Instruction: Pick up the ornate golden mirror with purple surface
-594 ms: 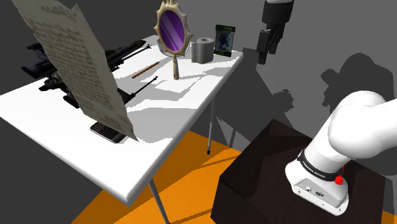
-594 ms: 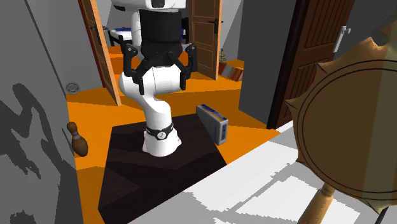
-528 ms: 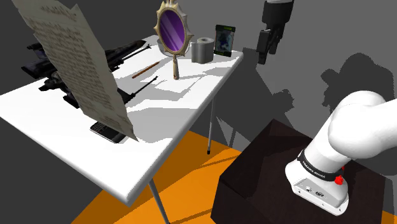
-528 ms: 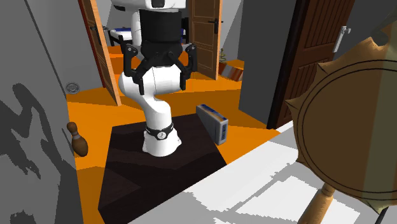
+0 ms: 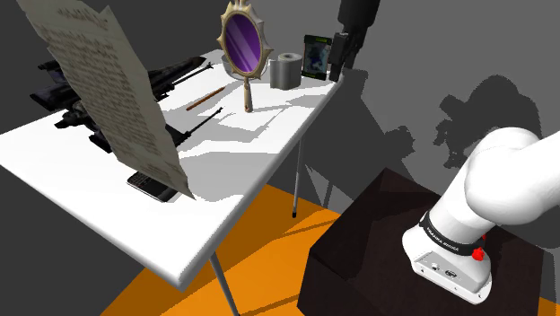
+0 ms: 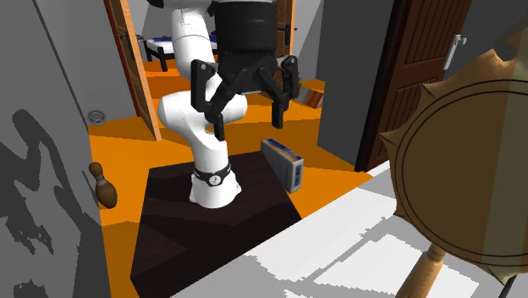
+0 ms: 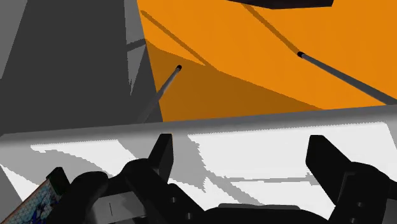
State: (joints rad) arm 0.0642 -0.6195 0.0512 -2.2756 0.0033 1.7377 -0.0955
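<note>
Reach step, nothing grasped yet. Going by the shoulder view, the dark stand [image 5: 422, 242] sits nearest and the white desk [image 5: 251, 153] lies beyond it. The gold-framed mirror [image 5: 244, 40] with its purple face is towards the desk's far end. It stands upright on its thin handle, just beside a grey roll [image 5: 287, 70], which sits between it and a small picture card [image 5: 315, 57].

My read: the mirror balances on that handle and looks easy to tip. Carry the end effector [image 5: 340, 65] over the card and roll, not through them. Turn the fingers to straddle the handle or the frame's rim, centre on it, then close. Lift straight up so the roll isn't clipped.

Arm pose: the base is on the stand and the big white link [image 5: 507, 175] bulges at the shoulder view's right. The hand hangs fingers-down over the desk's edge by the card. The fingers are spread wide apart with nothing between them. In the wrist view the desk edge runs under them, with orange floor [image 7: 267, 57] beyond.
</note>
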